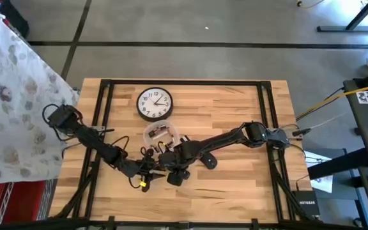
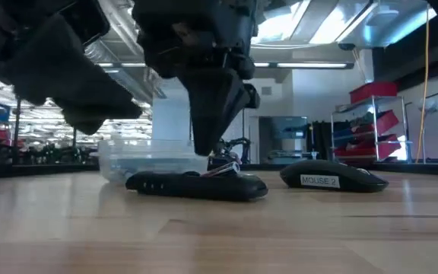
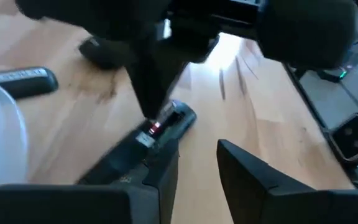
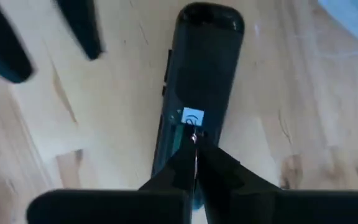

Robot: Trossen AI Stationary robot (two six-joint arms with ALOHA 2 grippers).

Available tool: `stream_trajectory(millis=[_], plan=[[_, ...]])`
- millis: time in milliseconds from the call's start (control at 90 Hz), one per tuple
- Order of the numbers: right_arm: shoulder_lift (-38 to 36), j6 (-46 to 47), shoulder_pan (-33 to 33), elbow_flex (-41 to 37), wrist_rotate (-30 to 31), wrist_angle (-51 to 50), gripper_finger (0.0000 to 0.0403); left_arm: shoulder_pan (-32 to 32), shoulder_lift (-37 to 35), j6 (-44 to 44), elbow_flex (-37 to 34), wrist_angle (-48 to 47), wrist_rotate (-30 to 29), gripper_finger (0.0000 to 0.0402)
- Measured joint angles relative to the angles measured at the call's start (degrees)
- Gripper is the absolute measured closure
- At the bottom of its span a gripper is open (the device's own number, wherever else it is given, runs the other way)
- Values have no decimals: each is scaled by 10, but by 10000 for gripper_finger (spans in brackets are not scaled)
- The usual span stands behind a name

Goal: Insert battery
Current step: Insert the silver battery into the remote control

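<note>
A black remote (image 4: 201, 81) lies flat on the wooden table, its open battery compartment (image 4: 180, 134) facing up. My right gripper (image 4: 194, 146) stands over it, shut on a small battery (image 3: 154, 127) at the compartment. My left gripper (image 3: 197, 168) is open close beside the remote's near end. One of its fingers (image 3: 163, 177) overlaps the remote in the left wrist view, and nothing lies between the fingers. In the high view both grippers meet at the table's near middle, left (image 1: 147, 170) and right (image 1: 170, 165). My right gripper pinches the battery (image 4: 193, 138) between the free ends of its two fingers. The fingers come from above, pointing down. The battery's lower end sits at the remote's open compartment (image 2: 223, 169), and the remote lies flat on the table. Whether my left gripper's finger touches the remote, I cannot tell.
A clear plastic tub (image 1: 160, 133) with batteries stands just behind the grippers, and a round wall clock (image 1: 154, 103) lies farther back. A black mouse (image 2: 333, 179) sits to the right of the remote. A second long dark object (image 3: 27, 81) lies by the tub.
</note>
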Motion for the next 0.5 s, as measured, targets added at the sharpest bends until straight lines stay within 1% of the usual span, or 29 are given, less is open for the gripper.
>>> stream_trajectory(millis=[78, 200, 300, 400, 500], plan=[[-2, -8, 0, 0, -1, -13, 375, 13, 0, 11, 0, -1, 0, 306], [-2, -13, 4, 0, -1, -20, 335, 36, 0, 31, 0, -11, 1, 306], [2, -15, 7, 0, -9, -10, 309, 55, 2, 36, 0, -11, 25, 306], [2, -13, 11, 0, -12, -11, 296, 68, 10, 36, 0, -8, 51, 306], [2, -12, 11, 0, 3, -13, 292, 76, 23, 38, 0, -5, 57, 306]])
